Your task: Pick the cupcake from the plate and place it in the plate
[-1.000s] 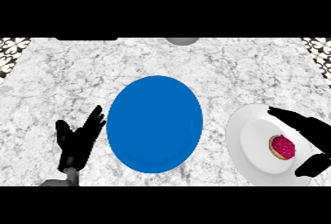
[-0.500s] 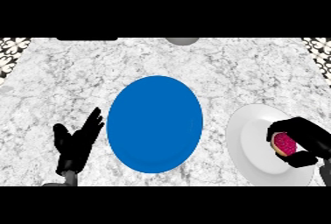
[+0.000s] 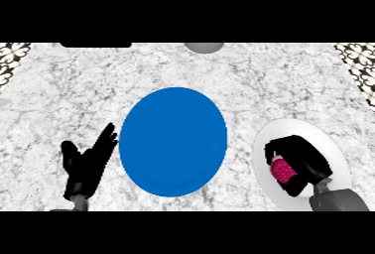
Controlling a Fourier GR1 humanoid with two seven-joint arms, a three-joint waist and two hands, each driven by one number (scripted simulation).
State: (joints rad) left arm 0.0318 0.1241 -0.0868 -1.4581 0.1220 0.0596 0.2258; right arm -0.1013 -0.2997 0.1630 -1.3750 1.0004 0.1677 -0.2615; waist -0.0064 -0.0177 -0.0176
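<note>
The blue plate [image 3: 173, 141] fills the middle of the bench [image 3: 242, 84], and its flat top lies open from above. At its 3 o'clock a narrow strip of bare bench parts it from the white plate [image 3: 311, 130], with no obstacle in that strip. The right hand [image 3: 300, 161], curled round the cupcake [image 3: 282, 170], covers the white plate's middle. At the blue plate's 9 o'clock the left hand [image 3: 88, 166] rests open, fingers up, just beside the rim, closing that side. From 10 round to 2 o'clock the bench is wide and bare, up to a grey round thing [image 3: 204, 47] and a dark flat shape [image 3: 95, 44] at the far edge.
</note>
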